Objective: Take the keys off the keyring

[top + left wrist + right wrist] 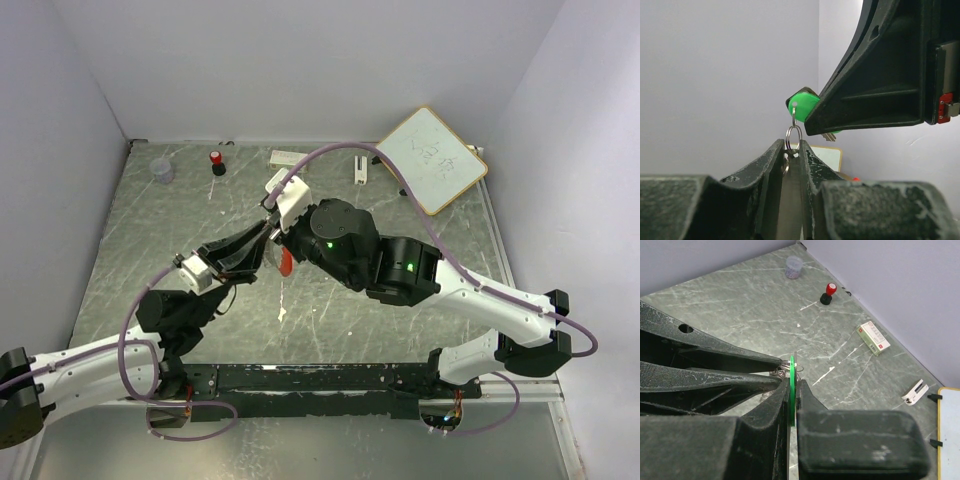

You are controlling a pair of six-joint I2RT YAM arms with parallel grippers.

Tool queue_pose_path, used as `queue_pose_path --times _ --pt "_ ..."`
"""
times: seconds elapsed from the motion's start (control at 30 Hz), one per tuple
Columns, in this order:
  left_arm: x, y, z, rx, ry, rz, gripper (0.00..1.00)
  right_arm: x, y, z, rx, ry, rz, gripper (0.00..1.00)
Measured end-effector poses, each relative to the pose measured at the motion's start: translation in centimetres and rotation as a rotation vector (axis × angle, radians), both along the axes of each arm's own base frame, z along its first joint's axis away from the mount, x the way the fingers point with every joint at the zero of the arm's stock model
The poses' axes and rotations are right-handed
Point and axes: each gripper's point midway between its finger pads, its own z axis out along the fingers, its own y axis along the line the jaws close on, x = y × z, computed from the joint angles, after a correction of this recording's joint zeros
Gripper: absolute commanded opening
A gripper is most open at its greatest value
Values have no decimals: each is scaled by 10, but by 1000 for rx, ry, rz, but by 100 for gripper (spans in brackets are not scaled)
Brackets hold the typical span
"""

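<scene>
Silver-grey and thin, the keyring [793,137] stands on edge above the bench [160,230]. It is pinched at its lower part by the left gripper [792,150], whose jaws are pressed nearly together around it. A smaller link rises from the ring to the green key [802,106]. The right gripper [792,382] clamps that key's plastic head flat between its narrow jaws. From the right wrist the head shows edge-on as a bright green strip. The key's metal blade pokes out below the right finger in the left wrist view.

Both arms meet in mid-air over the middle of the bench, fingertips almost touching. Just under that meeting point the red key [287,263] hangs down, curved; whether it is on the ring cannot be told from above.

Toward the far wall stand a clear cup [161,170] and a red-handled stamp [217,162], with a small white box [287,158] to their right. A whiteboard [432,158] lies tilted in the far right corner.
</scene>
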Motion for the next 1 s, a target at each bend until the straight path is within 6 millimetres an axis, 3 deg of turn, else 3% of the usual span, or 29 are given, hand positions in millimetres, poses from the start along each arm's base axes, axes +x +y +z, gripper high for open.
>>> queue_pose_path --times 0.53,1.0 --pt "3 -8 -1 5 0 -9 14 -1 2 -2 1 2 9 0" --pt "11 0 4 -2 5 54 8 -2 3 -1 4 3 15 0"
